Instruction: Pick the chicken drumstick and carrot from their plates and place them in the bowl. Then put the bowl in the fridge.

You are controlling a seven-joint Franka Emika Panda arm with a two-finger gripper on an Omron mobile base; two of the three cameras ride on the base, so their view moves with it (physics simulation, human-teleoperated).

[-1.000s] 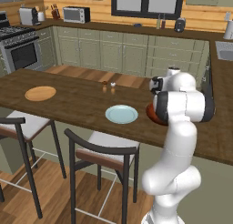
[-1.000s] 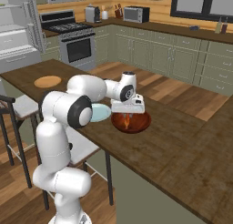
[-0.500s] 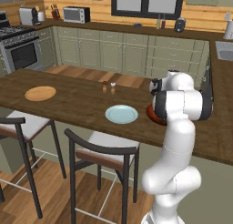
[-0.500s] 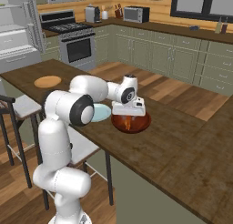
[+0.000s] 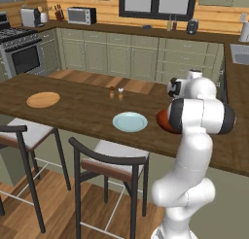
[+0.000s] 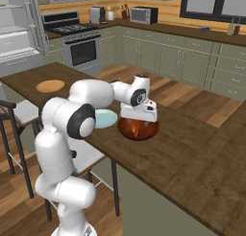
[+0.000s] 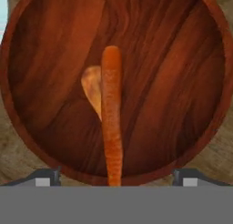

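The gripper (image 7: 116, 175) hangs directly over the bowl (image 6: 138, 129), looking straight down into it. In the bowl, right below the gripper, lies the carrot (image 7: 112, 118), running lengthwise between the two fingertips (image 7: 45, 176). The chicken drumstick (image 7: 93, 89) lies in the bowl too, touching the carrot and partly under it. The pale plate (image 5: 130, 121) sits on the counter (image 5: 78, 111) just beside the bowl, and the wooden plate (image 5: 43, 99) lies well beyond that, far from the gripper.
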